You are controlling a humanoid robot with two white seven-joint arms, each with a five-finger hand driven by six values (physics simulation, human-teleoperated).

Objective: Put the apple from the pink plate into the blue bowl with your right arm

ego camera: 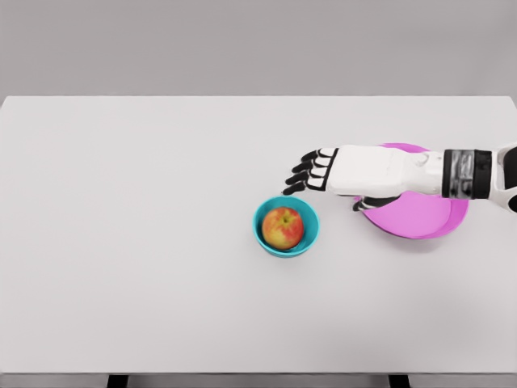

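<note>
The apple [283, 228], red with a yellow patch, lies inside the blue bowl [263, 233], which stands on the white worktop [145, 242]. The right hand [355, 171] reaches in from the right edge and sits above and to the right of the blue bowl, apart from it. Its fingers [305, 173] are extended and released, holding nothing; the dark fingertips point left and end just past the bowl's upper right rim. The apple lies below and slightly left of those fingertips, with no contact visible. The pink plate [428, 218] rests on the worktop to the right of the blue bowl; the forearm crosses over its upper part, and the plate's visible surface carries nothing.
</note>
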